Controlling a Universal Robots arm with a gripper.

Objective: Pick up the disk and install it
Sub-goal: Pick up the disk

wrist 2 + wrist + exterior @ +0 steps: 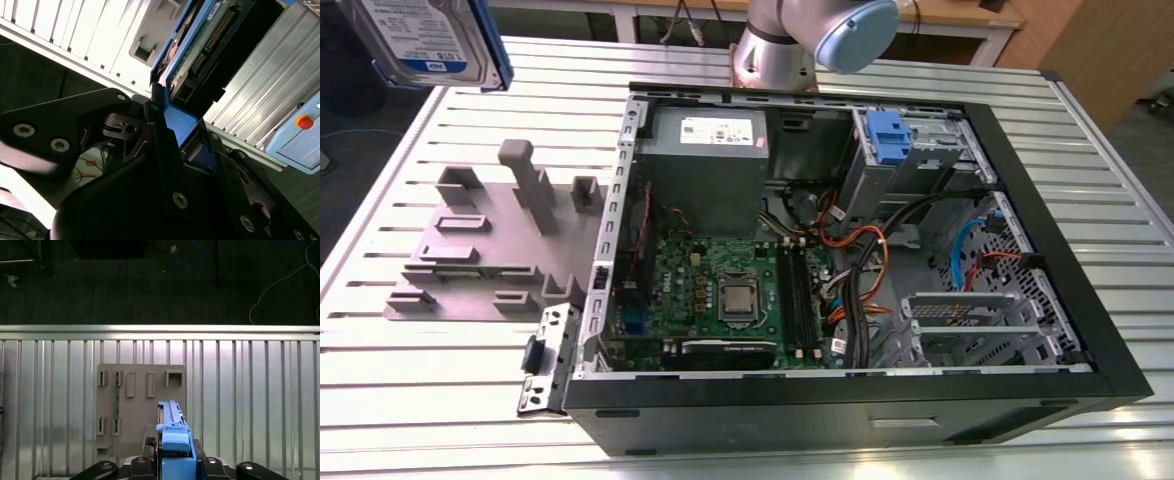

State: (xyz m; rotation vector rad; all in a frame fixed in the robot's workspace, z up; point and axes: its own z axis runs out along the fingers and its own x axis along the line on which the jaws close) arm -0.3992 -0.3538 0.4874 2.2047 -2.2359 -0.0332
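The disk (pixel 434 40) is in the air at the top of the exterior view's left, above the table's far corner; its white-and-blue label and blue frame show. In both wrist views my gripper (pixel 180 120) (pixel 174 447) is shut on it, with black fingers (pixel 161 140) pressed on either side of the blue frame. The disk (pixel 172 425) is seen edge-on over the grey fixture (pixel 140 400). The green board and connector of the disk (pixel 200 45) face the second wrist view.
An open computer case (pixel 1067 200) lies on the slatted metal table (pixel 427 400), with a motherboard, cables and a drive bay holding a blue clip (pixel 887 135). A grey slotted fixture (pixel 494 240) sits to the exterior view's left of the case. The arm's base (pixel 781 45) stands behind the case.
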